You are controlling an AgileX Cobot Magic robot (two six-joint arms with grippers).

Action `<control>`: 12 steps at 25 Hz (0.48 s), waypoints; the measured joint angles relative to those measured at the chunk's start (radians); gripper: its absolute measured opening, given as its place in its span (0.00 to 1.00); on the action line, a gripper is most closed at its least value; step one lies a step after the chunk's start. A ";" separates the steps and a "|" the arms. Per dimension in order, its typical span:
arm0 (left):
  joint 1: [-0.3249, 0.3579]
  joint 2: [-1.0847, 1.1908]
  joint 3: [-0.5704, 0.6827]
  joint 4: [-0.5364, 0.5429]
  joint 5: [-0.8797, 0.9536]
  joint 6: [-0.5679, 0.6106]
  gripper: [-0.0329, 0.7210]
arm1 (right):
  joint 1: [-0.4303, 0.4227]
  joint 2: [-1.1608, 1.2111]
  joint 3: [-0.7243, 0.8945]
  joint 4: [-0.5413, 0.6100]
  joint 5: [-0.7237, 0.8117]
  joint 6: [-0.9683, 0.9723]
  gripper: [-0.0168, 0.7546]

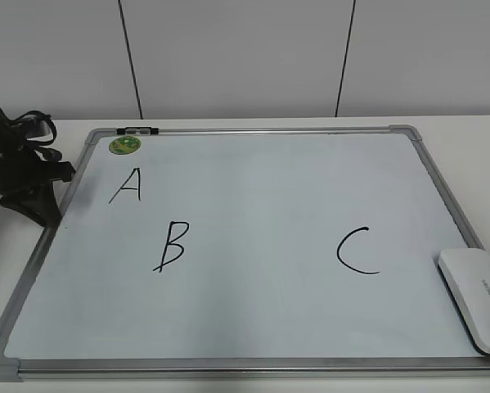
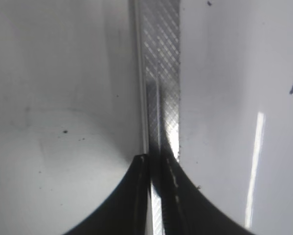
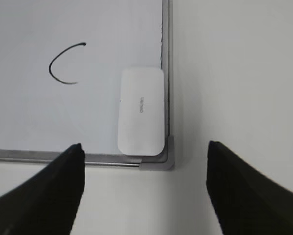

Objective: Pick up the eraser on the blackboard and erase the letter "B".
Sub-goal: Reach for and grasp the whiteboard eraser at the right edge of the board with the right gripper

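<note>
The blackboard (image 1: 253, 327) is a pale whiteboard with a silver frame, lying flat on the table. The black letter "B" (image 1: 172, 245) is at its left-centre, below an "A" (image 1: 127, 185); a "C" (image 1: 357, 250) is to the right. The white eraser (image 1: 477, 296) lies in the board's near right corner; it also shows in the right wrist view (image 3: 141, 111). My right gripper (image 3: 145, 164) is open and empty, hovering over the table just outside that corner; it is out of the exterior view. My left gripper (image 2: 156, 164) is shut, empty, over the board's left frame (image 2: 161, 73).
A round green magnet (image 1: 124, 145) sits at the board's far left corner beside a black clip (image 1: 137, 130) on the frame. The left arm (image 1: 20, 168) stands at the board's left edge. White table (image 3: 234, 73) surrounds the board; a panelled wall is behind.
</note>
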 joint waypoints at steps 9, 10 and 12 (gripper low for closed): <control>0.000 0.000 -0.002 -0.004 0.002 0.000 0.10 | 0.002 0.353 -0.045 0.020 0.004 -0.024 0.77; 0.000 0.000 -0.002 -0.004 0.002 0.000 0.10 | 0.002 0.381 -0.059 0.022 0.004 -0.026 0.78; 0.000 0.000 -0.002 -0.004 0.002 0.000 0.10 | 0.002 0.446 -0.087 0.025 0.004 -0.027 0.79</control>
